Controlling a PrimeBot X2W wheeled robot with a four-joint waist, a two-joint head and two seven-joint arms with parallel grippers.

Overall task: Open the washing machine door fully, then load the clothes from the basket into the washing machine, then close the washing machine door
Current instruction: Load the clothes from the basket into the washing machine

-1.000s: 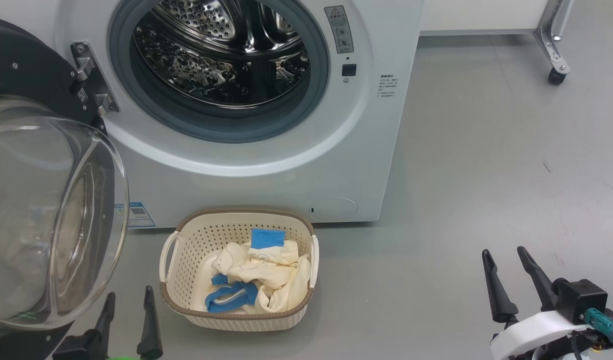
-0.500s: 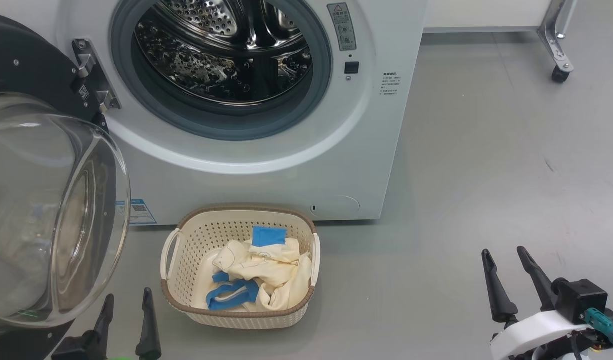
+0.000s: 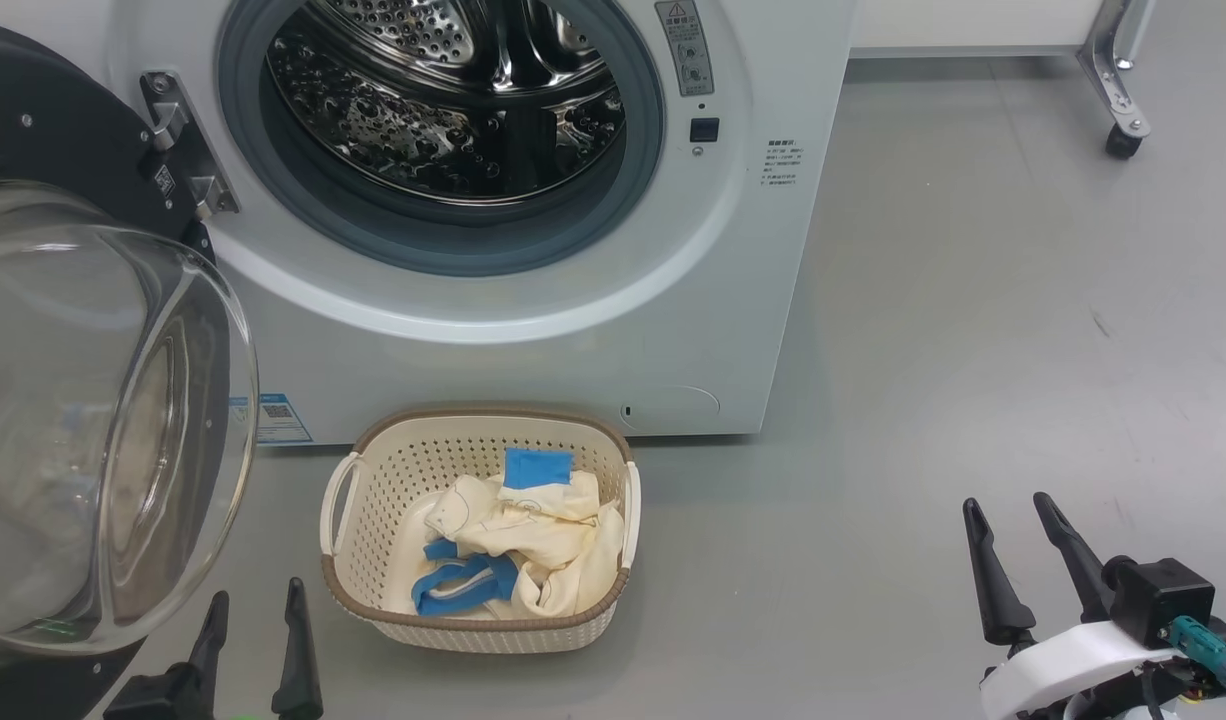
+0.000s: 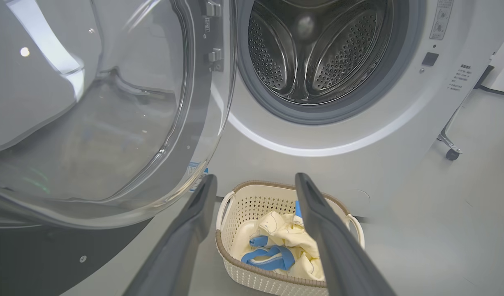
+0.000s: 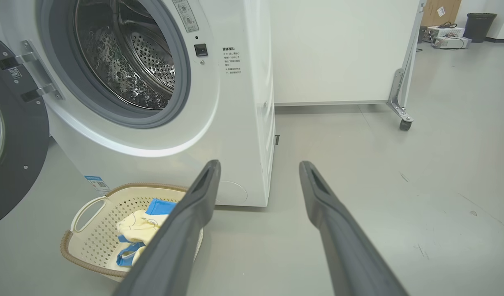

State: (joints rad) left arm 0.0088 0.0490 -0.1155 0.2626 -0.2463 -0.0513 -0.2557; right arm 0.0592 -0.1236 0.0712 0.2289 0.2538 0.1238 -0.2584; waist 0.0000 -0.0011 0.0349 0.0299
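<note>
Perforated cream basket (image 3: 373, 520) — soft crumpled clothes (image 3: 533, 545) inside, blue-trimmed.

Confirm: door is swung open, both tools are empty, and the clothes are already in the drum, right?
No. The clothes lie in the basket, not the drum, as the head view shows. The door is open; left tool and right tool are empty.

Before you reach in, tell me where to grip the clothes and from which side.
Pinch the bunched cream fold at the middle of the clothes, coming down from above: the basket walls ring the heap on every side, and that fold stands proudest, likely easiest to catch.
</note>
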